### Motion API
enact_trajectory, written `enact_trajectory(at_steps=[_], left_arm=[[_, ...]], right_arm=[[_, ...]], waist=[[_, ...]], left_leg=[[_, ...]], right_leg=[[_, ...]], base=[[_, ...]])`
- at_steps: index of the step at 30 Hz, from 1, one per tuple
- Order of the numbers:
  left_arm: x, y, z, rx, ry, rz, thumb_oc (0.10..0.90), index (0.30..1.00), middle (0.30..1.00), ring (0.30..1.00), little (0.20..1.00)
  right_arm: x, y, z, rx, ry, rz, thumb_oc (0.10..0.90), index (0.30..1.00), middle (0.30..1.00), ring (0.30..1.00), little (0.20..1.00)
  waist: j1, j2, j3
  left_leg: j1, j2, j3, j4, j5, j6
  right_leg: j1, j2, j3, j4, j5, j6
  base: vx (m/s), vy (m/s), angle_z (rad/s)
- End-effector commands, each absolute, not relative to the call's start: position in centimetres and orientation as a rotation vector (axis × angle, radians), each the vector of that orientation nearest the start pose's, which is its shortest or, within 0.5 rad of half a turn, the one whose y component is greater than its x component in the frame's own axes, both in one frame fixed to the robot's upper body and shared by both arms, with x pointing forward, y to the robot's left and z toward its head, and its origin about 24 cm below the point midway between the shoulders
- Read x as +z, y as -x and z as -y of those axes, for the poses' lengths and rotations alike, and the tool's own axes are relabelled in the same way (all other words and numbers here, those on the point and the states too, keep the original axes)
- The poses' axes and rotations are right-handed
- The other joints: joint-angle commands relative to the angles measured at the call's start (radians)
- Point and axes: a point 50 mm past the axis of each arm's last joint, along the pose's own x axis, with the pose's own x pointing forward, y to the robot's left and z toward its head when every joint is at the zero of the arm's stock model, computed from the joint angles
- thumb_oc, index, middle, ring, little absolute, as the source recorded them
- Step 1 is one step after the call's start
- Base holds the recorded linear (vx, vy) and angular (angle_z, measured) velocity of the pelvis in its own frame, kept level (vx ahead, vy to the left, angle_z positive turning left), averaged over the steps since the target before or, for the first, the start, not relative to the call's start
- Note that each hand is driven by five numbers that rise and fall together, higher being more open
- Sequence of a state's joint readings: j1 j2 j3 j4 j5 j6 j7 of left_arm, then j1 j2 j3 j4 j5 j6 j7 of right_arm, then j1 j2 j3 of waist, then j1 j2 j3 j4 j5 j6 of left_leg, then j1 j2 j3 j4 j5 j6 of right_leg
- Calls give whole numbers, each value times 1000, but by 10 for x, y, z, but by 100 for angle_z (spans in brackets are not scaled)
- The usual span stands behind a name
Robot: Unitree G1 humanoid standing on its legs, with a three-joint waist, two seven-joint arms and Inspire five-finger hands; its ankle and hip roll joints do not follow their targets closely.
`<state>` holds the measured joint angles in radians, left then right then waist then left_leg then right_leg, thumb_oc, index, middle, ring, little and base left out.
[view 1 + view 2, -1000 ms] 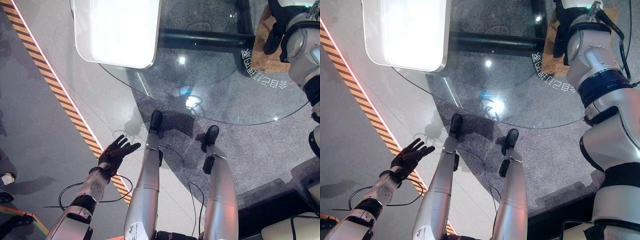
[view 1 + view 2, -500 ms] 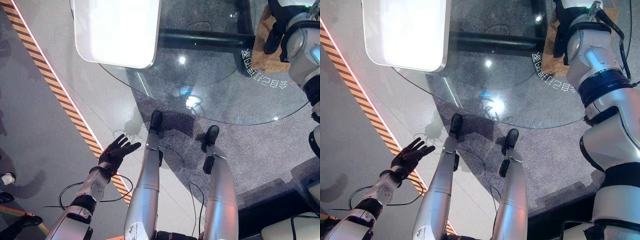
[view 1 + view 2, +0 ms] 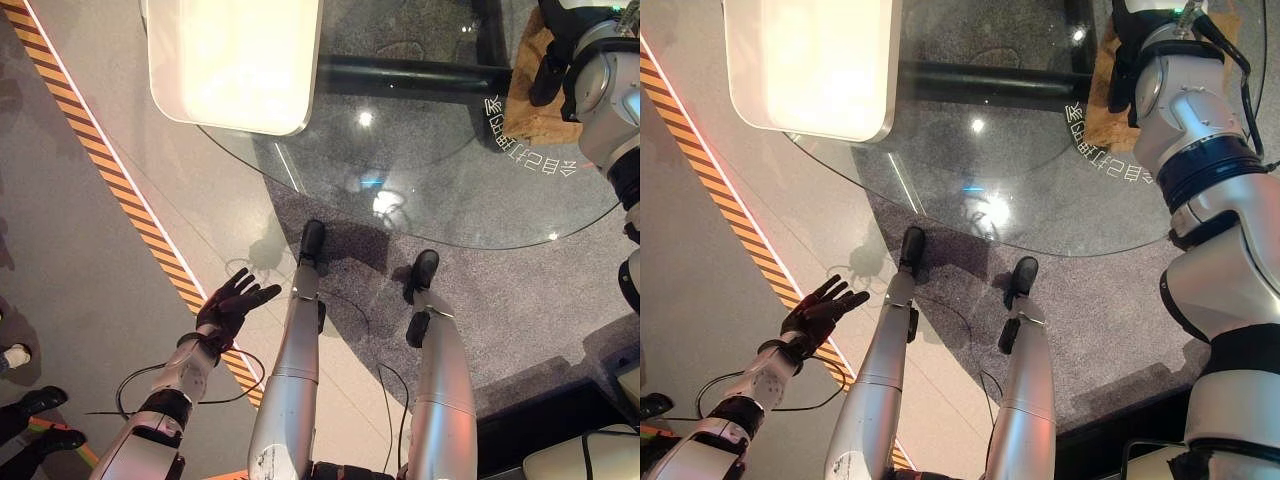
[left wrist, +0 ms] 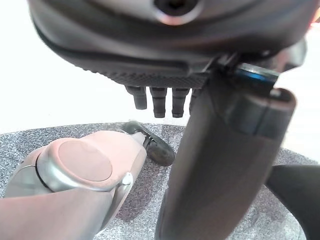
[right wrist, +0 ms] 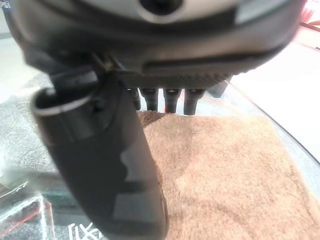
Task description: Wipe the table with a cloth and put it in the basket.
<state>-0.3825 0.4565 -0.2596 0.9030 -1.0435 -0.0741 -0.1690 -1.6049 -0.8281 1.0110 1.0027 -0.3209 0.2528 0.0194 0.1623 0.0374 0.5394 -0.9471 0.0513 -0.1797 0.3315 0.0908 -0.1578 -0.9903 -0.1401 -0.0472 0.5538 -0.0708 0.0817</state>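
Brown cloth point(image 5: 220, 170) lies flat on the round glass worktop point(image 3: 420, 170) at its far right edge, under the right hand point(image 5: 165, 97), whose straight fingers point(image 5: 171, 99) rest on the pile, not curled round it. Left hand point(image 3: 232, 305) hangs off the worktop's near left side above the striped floor tape point(image 3: 120, 195), fingers spread wide, holding nothing. A white tray-like slab point(image 3: 235, 60) sits at the worktop's far left edge.

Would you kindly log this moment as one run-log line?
right robot hand: open, over brown terry cloth on round glass table | left robot hand: open, idle above floor
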Motion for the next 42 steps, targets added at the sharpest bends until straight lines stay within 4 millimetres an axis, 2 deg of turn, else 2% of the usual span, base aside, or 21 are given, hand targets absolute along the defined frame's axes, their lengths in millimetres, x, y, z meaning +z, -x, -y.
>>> enact_trajectory(at_steps=[1, 14, 42], left_arm=[[-34, -270, -275, 167, 442, -390, 800, 900, 900, 900, 900], [-31, -272, -276, 165, 443, -384, 800, 900, 900, 900, 900], [-30, -273, -276, 156, 434, -380, 800, 900, 900, 900, 900]], right_arm=[[391, -378, 273, -623, 1680, 34, 100, 300, 300, 300, 200], [391, -377, 278, -631, 1664, 18, 100, 300, 300, 300, 200], [394, -377, 275, -638, 1663, 28, 100, 300, 300, 300, 200]], waist=[[-16, 32, -19], [-18, 26, -19], [-19, 24, -19]], left_leg=[[-5, -105, 79, 29, -54, 129], [-1, -101, 81, 18, -50, 129], [1, -99, 83, 1, -43, 128]], right_leg=[[41, 67, -118, -95, 16, -51], [48, 68, -121, -111, 23, -49], [48, 70, -124, -125, 29, -47]], base=[[0, 0, 0], [0, 0, 0], [0, 0, 0]])
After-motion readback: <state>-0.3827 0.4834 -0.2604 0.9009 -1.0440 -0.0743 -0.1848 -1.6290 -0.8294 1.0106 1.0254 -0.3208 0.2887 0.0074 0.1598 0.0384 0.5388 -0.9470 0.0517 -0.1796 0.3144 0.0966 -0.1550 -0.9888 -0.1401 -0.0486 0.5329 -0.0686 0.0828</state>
